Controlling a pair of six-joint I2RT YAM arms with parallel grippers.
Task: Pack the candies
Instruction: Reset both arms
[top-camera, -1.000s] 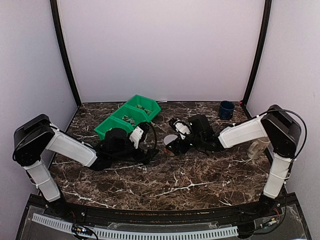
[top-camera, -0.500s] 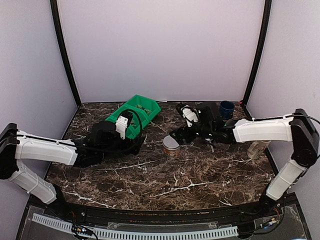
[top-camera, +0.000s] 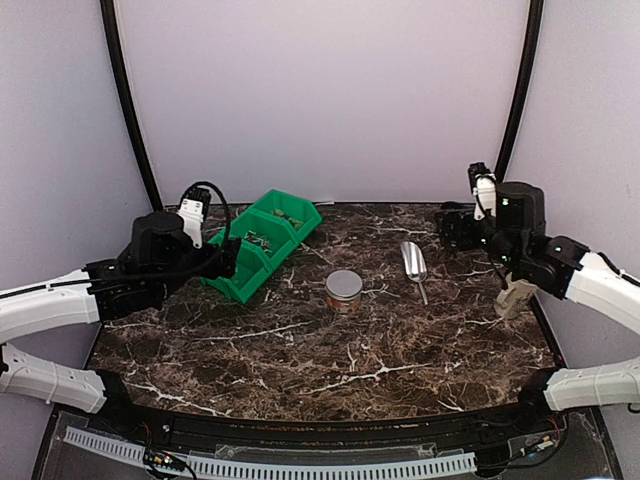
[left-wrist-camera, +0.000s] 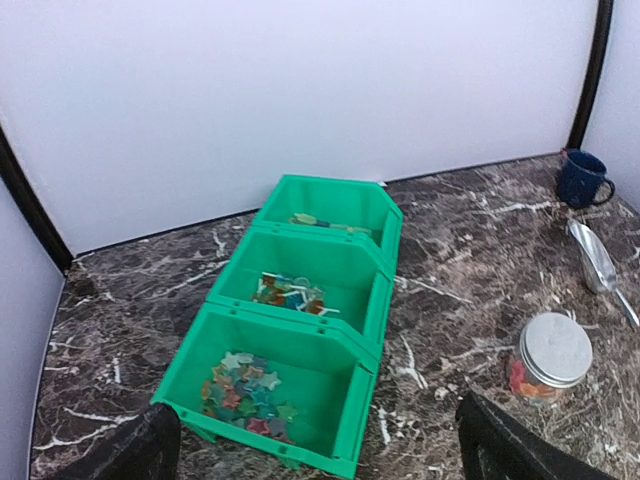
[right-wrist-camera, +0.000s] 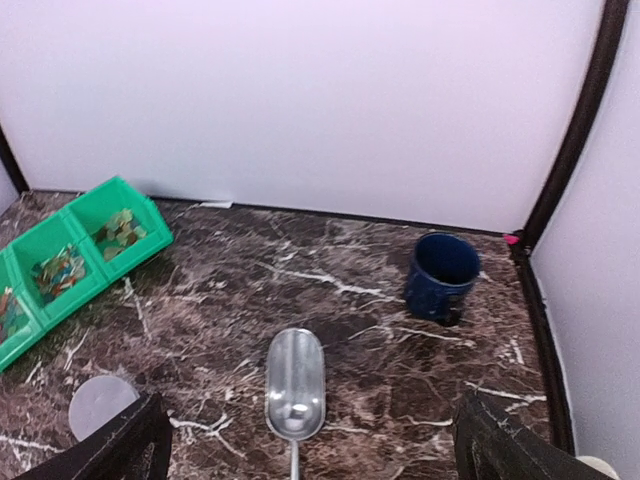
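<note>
The candies lie as small mixed-colour pieces in the green bin (top-camera: 262, 245), showing in its near compartment (left-wrist-camera: 247, 392), middle one (left-wrist-camera: 288, 293) and far one (left-wrist-camera: 318, 222). More candies (left-wrist-camera: 520, 380) show through the wall of a small clear jar (top-camera: 343, 290) with a flat whitish lid (left-wrist-camera: 555, 347) on top. My left gripper (top-camera: 226, 258) hangs open above the bin's left end, its fingers (left-wrist-camera: 145, 450) far apart and empty. My right gripper (top-camera: 452, 228) is open and empty, raised at the back right above a metal scoop (right-wrist-camera: 295, 385).
The metal scoop (top-camera: 413, 262) lies on the marble table right of the jar. A dark blue mug (right-wrist-camera: 443, 273) stands near the back right corner. A pale object (top-camera: 515, 295) sits at the right edge. White walls close in the back and sides.
Both arms have pulled up and away from the jar at the table's middle, left arm leftwards, right arm to the back right. The right gripper opened wider. The lidded jar and scoop now show.
</note>
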